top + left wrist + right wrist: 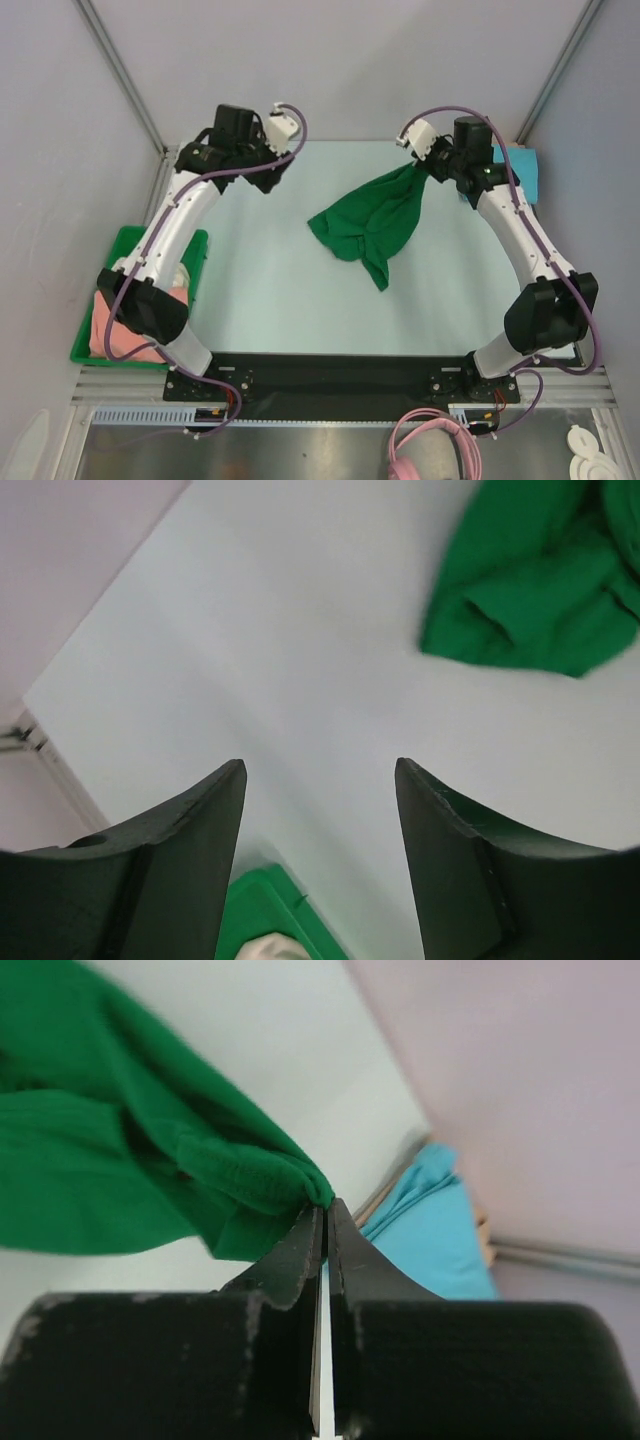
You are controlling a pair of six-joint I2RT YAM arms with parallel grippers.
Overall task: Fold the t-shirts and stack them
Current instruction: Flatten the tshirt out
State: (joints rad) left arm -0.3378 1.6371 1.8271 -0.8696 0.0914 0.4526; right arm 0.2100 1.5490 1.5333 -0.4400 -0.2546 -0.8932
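Green t-shirt (370, 220) — bin (80, 350) left, blue cloth (525, 170) right.

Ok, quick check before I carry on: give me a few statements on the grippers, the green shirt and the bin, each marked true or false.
1. The right gripper is shut on the green t-shirt. True.
2. The left gripper also holds the shirt. False: it is open, empty and apart from it.
3. The shirt is folded flat. False: it is bunched, pulled up by one pinched edge.
4. The green bin beside the left arm holds pink cloth. True.
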